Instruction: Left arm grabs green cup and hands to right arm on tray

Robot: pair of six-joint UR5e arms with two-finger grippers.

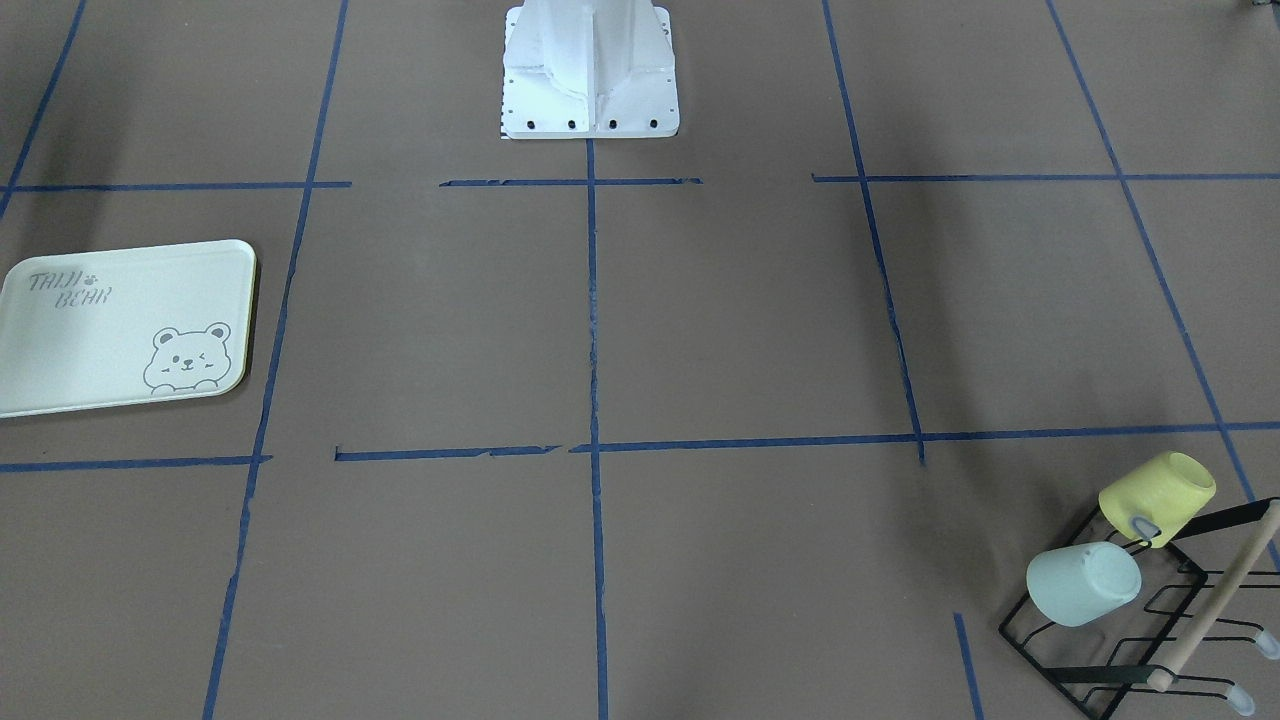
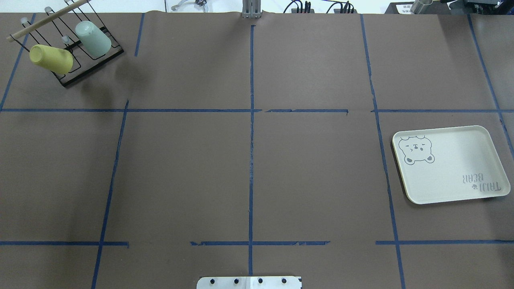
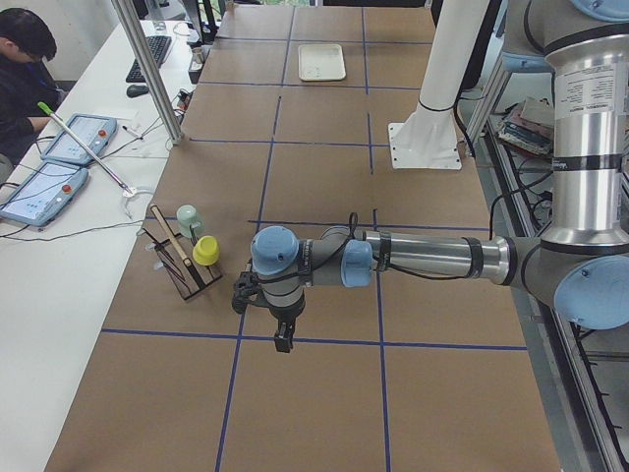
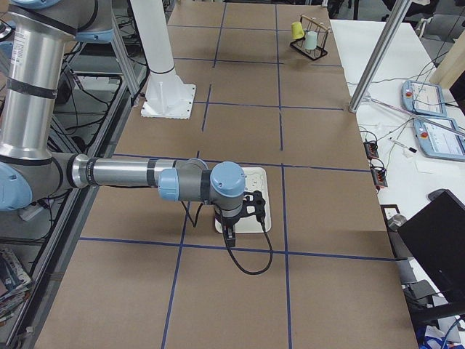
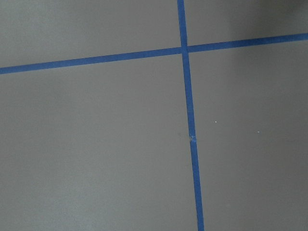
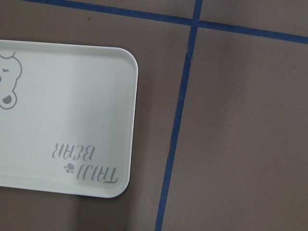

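Observation:
The green cup [image 1: 1083,583] sits upside down and tilted on a peg of a black wire rack [image 1: 1120,640], at the table's far left corner in the overhead view [image 2: 93,39]. The tray [image 2: 449,162] lies flat and bare on the right side; the right wrist view shows its corner [image 6: 72,110]. My left gripper [image 3: 285,339] hangs above the table a little way from the rack. My right gripper [image 4: 229,234] hangs over the tray's near edge [image 4: 265,218]. Both show only in the side views, so I cannot tell whether they are open or shut.
A yellow cup [image 1: 1158,497] sits on the same rack beside the green one, under a wooden rod [image 1: 1215,600]. Blue tape lines cross the brown table. The white robot base [image 1: 590,80] stands at the table's edge. An operator [image 3: 25,69] sits at the side bench.

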